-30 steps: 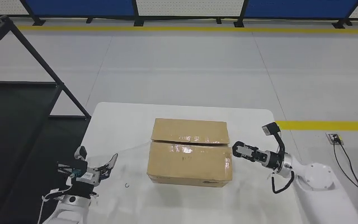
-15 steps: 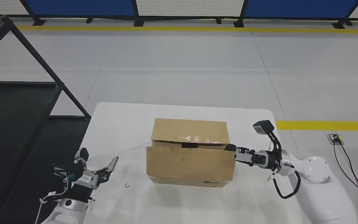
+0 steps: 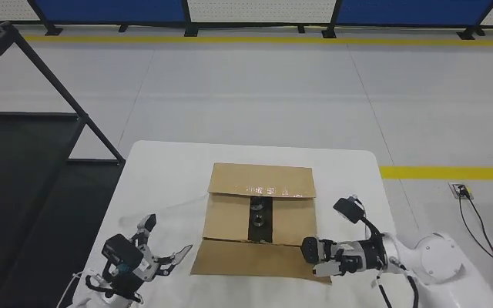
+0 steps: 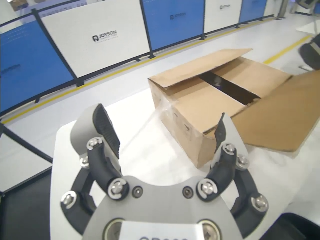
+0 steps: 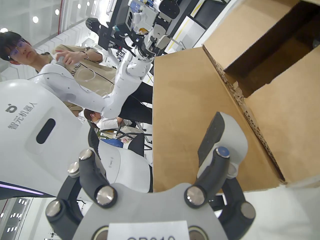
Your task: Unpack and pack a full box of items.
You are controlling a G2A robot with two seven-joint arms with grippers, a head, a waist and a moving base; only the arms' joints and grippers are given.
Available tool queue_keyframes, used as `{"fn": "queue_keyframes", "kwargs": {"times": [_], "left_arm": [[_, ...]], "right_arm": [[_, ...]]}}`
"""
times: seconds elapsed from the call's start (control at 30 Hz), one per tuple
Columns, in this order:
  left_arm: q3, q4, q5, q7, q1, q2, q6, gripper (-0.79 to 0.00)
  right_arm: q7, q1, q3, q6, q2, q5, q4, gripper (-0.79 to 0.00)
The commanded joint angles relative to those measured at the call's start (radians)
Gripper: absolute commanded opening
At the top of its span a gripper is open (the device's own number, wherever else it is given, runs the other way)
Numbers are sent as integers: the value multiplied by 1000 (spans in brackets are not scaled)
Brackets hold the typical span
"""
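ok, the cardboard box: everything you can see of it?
The box is brown corrugated cardboard, upright on the table. Its near flap is folded out toward the robot; the far flap half covers the top. Dark items show in the gap. Clear tape clings to one corner. The right claw is at the near flap's corner.

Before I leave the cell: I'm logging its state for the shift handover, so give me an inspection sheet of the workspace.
Surface: white table, carrying one box at its middle.
Job's things: cardboard box, far flap lying shut, near flap folded out toward the robot; dark items show in the gap, kind unclear.
Clutter: strip of clear tape trailing from a box corner.
Tools: left tool open, over the table's near corner, apart from the box; right tool open, at the near flap's end.
Cables: black cable on the floor beside a socket.
Surroundings: blue and white fence panels; yellow floor line.
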Motion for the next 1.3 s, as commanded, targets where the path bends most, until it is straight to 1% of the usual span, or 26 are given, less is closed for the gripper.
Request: {"fn": "queue_keyframes", "kwargs": {"times": [0.0,0.1,0.17,0.33,0.4,0.5,0.77,0.83,0.93,1.03,1.07,1.17,1.27], "left_arm": [[-10,2,28,16,10,7,-70,0],[-14,7,79,29,19,14,-103,0],[-8,18,104,35,20,17,-108,0],[20,55,150,27,4,20,-68,0],[34,71,159,22,-5,20,-48,0],[50,94,156,11,-21,21,-36,0],[63,110,141,-7,-38,23,-16,0],[63,110,141,-7,-38,23,-16,0],[63,110,141,-7,-38,23,-16,0],[63,110,141,-7,-38,23,-16,0],[63,110,141,-7,-38,23,-16,0],[63,110,141,-7,-38,23,-16,0],[63,110,141,-7,-38,23,-16,0]], "right_arm": [[-25,-4,-28,-25,16,-17,8,0],[-50,2,-71,-50,36,-26,26,0],[-54,14,-97,-54,47,-12,41,0],[-66,70,-162,-66,65,-3,88,0],[-85,88,-180,-84,67,47,111,0],[-101,115,-173,-100,65,209,176,0],[-101,115,-173,-100,65,209,176,0],[-133,111,-174,-68,63,222,170,0],[-226,128,-176,28,55,240,177,0],[-353,154,-188,113,43,199,191,0],[-373,164,-199,141,39,190,188,0],[-401,196,-218,212,29,180,206,0],[-392,221,-234,265,21,174,225,0]]}}
